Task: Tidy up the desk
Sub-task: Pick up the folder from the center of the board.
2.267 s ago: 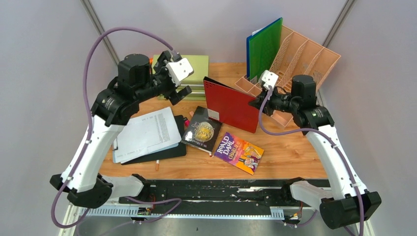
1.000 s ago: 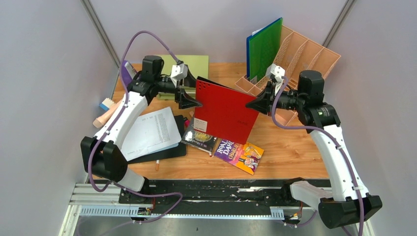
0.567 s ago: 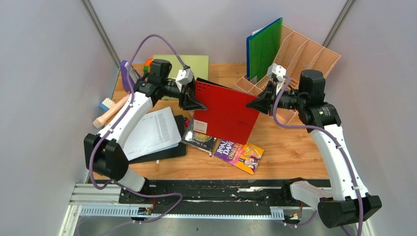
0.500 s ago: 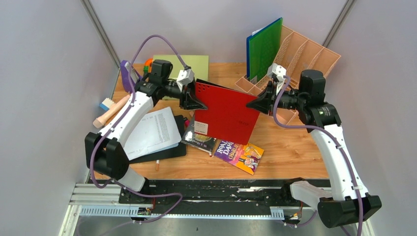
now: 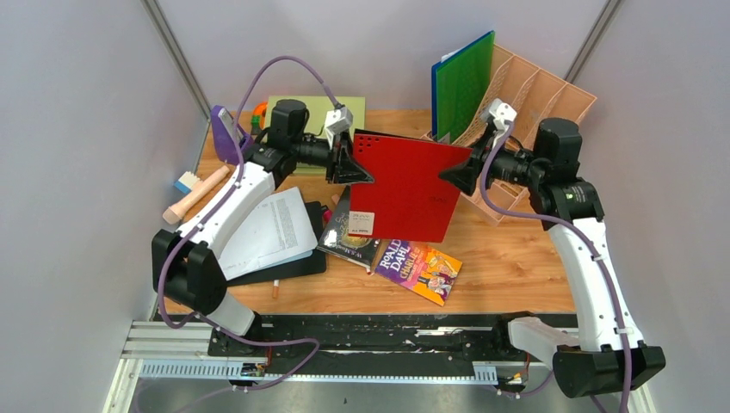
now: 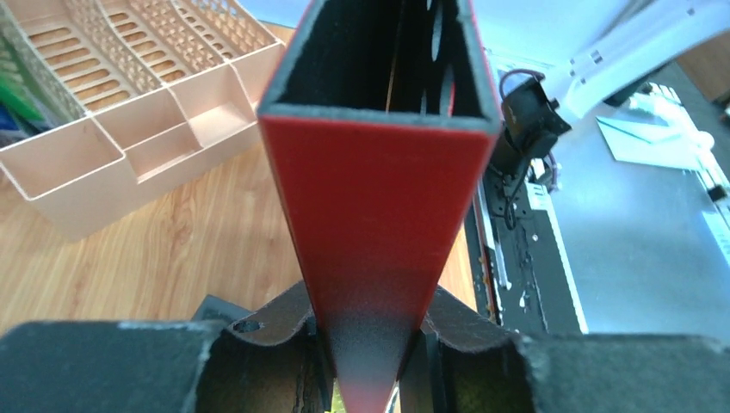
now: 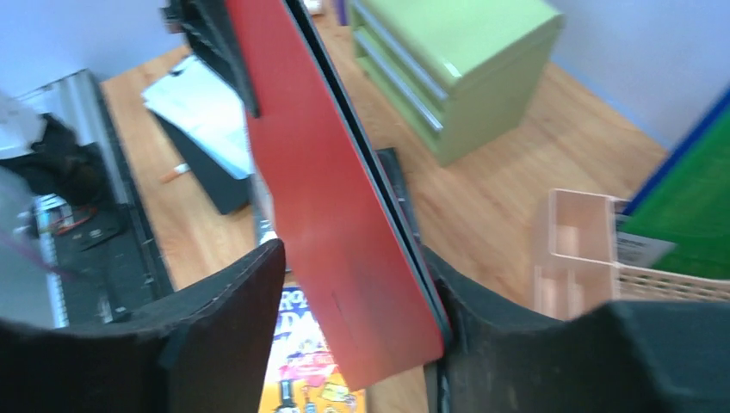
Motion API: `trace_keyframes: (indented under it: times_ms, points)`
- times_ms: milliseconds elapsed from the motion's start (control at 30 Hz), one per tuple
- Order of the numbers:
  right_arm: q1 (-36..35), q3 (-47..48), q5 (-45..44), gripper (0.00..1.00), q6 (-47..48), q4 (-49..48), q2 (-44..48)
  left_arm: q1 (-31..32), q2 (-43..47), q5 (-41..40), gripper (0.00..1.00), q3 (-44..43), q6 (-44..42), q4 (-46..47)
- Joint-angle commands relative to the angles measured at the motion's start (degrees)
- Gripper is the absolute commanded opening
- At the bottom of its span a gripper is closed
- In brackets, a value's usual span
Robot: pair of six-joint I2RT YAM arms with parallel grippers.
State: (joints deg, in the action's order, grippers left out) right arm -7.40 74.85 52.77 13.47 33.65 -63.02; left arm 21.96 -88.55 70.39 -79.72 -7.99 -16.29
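Observation:
A red folder (image 5: 405, 189) hangs above the orange-brown desk (image 5: 508, 258), held up between both arms. My left gripper (image 5: 353, 168) is shut on its left spine edge; in the left wrist view the red spine (image 6: 379, 215) runs out from between the closed jaws of this gripper (image 6: 370, 344). My right gripper (image 5: 454, 176) stands open around the folder's right edge. The right wrist view shows the red cover (image 7: 336, 215) leaning against one finger of that gripper (image 7: 357, 327), with a clear gap to the other.
A tan file organizer (image 5: 534, 103) holding a green folder (image 5: 462, 82) stands at the back right. An olive-green drawer chest (image 5: 344, 112) is behind the left gripper. Two books (image 5: 419, 267) (image 5: 351, 232) lie under the folder, papers on a clipboard (image 5: 262, 232) to the left.
The left gripper closed on the folder's left edge and the right gripper let go and opened. The folder rose and shifted right, and the right arm drew back slightly.

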Motion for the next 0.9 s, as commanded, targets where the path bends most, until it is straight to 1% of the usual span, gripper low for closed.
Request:
trace_keyframes:
  times_ms: [0,33,100,200,300,400,500,667,867]
  points:
    - [2.0,3.5,-10.4,0.66,-3.6,-2.6,0.9,-0.2,3.2,-11.7,0.0,-4.9,12.0,4.4]
    - [2.4,3.5,-11.5,0.7,-3.8,-2.5,0.8,-0.2,3.4,-12.6,0.0,-6.5,12.0,3.5]
    - [3.5,3.5,-15.4,0.73,-4.2,-2.6,0.7,-0.4,4.1,-15.3,0.0,-8.0,12.1,1.9]
    - [6.1,3.2,-18.4,0.75,-5.2,-2.6,0.5,-0.7,5.9,-19.4,0.0,-8.5,12.5,1.9]
    - [10.7,2.4,-19.0,0.77,-6.1,-3.2,-0.2,-1.4,8.2,-23.8,0.0,-9.2,12.7,1.8]
    - [12.7,1.5,-21.3,0.78,-4.8,-3.4,-2.2,-2.1,9.5,-26.9,0.0,-10.4,13.5,1.5]
    - [12.8,0.7,-23.3,0.77,-1.3,-3.4,-6.1,-2.4,10.7,-29.3,0.0,-11.4,14.3,1.3]
    - [12.6,1.5,-24.2,0.75,4.5,-3.0,-14.3,-2.5,11.4,-30.9,0.0,-13.6,15.1,0.2]
    - [10.6,4.0,-30.3,0.73,13.6,-2.5,-25.9,-2.5,13.1,-31.0,0.0,-13.6,14.4,-0.5]
